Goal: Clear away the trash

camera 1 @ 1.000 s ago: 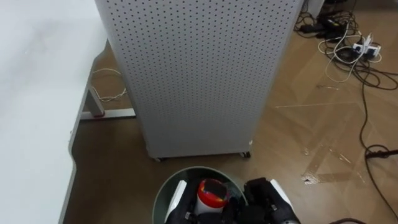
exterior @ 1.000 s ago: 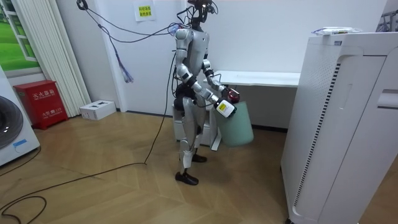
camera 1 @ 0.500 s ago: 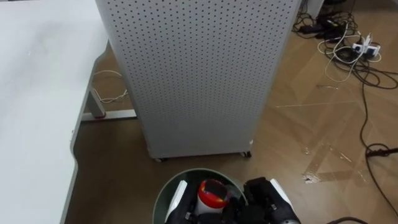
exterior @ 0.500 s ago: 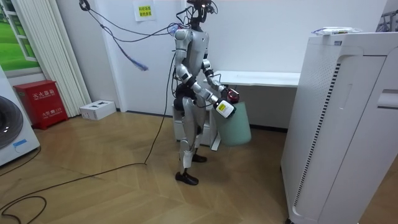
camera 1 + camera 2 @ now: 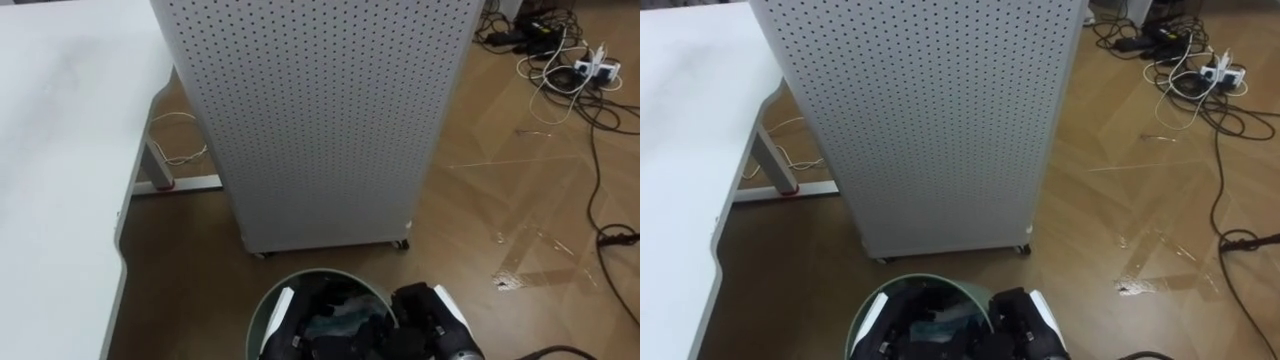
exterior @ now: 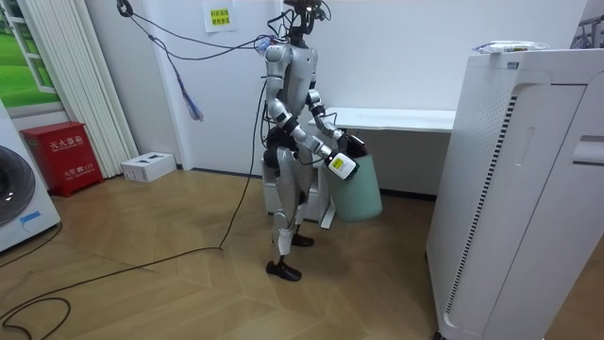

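Beyond the green bin (image 5: 259, 305), a perforated cabinet (image 5: 320, 110) beside a table (image 5: 50, 150).

we see a wood floor (image 5: 500, 190), a grey perforated cabinet (image 5: 310, 110) standing on it on small castors, our white bench (image 5: 60, 150) just to its left, the bench's foot bar (image 5: 185, 184) on the floor, a thin white cord (image 5: 178, 153) beside that, tangled cables (image 5: 560, 80) and a white power strip (image 5: 600, 58) far right

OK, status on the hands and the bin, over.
Left hand and right hand at the green bin. Crumpled rubbish inside. Perforated panel close ahead.
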